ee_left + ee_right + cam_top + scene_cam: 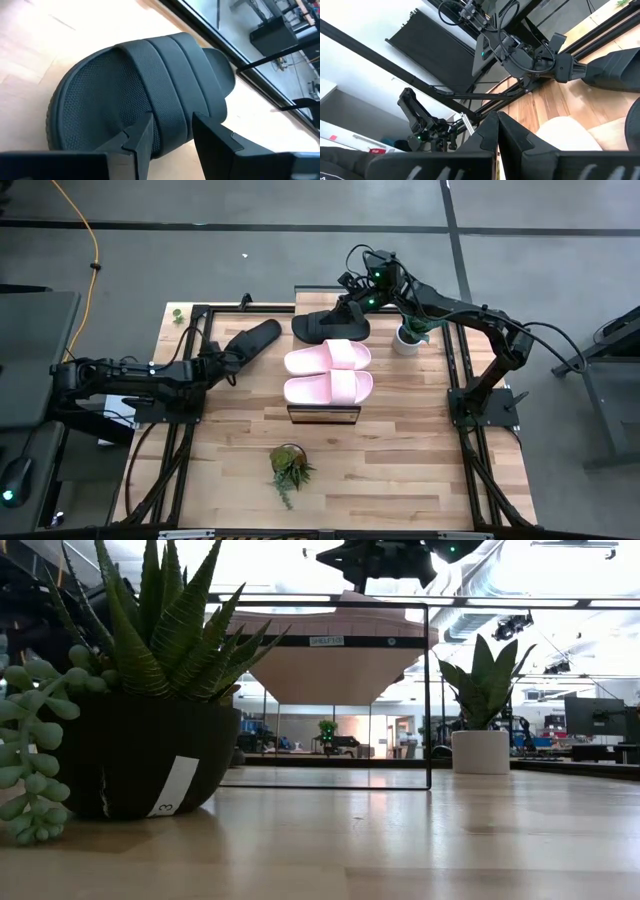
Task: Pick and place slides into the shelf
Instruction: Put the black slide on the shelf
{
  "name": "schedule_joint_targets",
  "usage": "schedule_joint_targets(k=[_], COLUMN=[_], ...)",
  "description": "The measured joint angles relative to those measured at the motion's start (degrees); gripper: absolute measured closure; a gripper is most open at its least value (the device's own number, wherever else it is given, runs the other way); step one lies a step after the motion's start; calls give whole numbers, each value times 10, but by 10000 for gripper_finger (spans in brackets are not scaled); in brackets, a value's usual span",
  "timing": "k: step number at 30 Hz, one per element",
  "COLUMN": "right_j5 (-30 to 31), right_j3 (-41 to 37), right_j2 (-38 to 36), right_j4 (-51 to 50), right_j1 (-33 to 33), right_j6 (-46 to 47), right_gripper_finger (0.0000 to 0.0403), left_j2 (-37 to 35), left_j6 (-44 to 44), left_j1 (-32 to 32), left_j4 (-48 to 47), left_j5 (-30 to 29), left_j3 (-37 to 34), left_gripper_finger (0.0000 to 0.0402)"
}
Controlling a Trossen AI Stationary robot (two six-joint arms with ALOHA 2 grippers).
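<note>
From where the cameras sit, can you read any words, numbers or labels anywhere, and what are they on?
"3": white sticker on the dark plant pot, low view.
Small pale label on the shelf's upper edge: print too small to read.
Nothing readable on the slides or arms.

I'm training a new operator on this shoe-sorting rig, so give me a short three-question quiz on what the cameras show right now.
1. How many pale pink foam slides lie on the long light-wood shelf?
2. True or false: the right claw hangs over the green potted plant at the table's near edge.
3. The left claw is at: A) the black foam slide on the tabletop; B) a pink slide; C) a white plant pot.

Key: 1) two. 2) false; it is over the other black slide, at the shelf's far end. 3) A.
</note>
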Motion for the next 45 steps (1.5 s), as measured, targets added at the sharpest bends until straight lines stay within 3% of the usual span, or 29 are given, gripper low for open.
schedule_joint_targets(k=[8,15,20,31,35,41,45], right_j5=[0,-7,-11,-16,-16,-16,-16], right_j3=[0,0,0,0,0,0,0], right_j2=[0,0,0,0,0,0,0], right_j4=[0,0,-5,-10,-19,-24,-26], right_j1=[0,0,0,0,0,0,0], right_j6=[0,-1,-2,-12,-14,-20,-23], right_gripper_finger=[402,402,402,402,402,402,402], left_j2=[0,0,0,0,0,0,0], left_j6=[7,3,68,80,81,105,106], left_j1=[0,0,0,0,0,0,0], left_j4=[13,117,174,179,185,220,229], left_j5=[-7,-3,-3,-2,-1,-1,-2], left_j3=[-7,-62,-66,-66,-66,-66,-66], left_gripper_finger=[275,275,275,276,303,387,386])
